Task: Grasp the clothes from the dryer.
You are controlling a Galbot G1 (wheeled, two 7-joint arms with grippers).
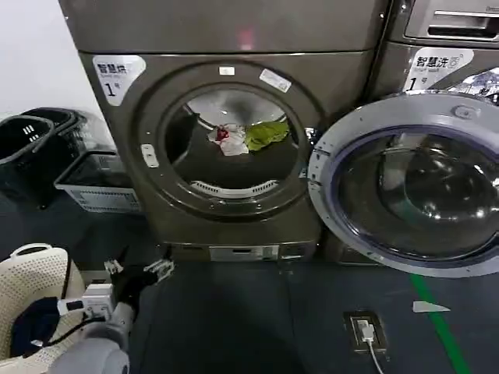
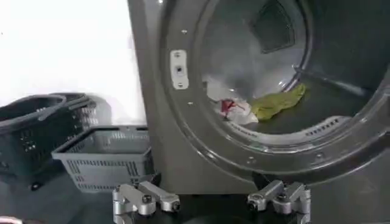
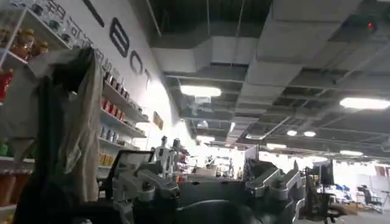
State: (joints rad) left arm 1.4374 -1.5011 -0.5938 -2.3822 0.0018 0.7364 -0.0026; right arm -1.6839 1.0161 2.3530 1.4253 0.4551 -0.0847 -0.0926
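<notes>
The left gripper [image 1: 139, 270] hung low before the dryer [image 1: 125, 160], jaws wide, ready to reach the clothes [image 1: 248, 137] through the swung-open door [image 1: 405, 183].

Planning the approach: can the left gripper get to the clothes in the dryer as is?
Probably yes. The dryer door is swung wide open, and the clothes lie exposed in the drum. The open left gripper sits low, facing the port, nothing between.

L arm: low at the robot's left, forearm reaching forward | left gripper [image 1: 139, 269]: fingers [image 2: 146, 198] spread wide, nothing between them | right gripper [image 3: 213, 182]: pointing upward, fingers [image 3: 143, 182] apart, empty
</notes>
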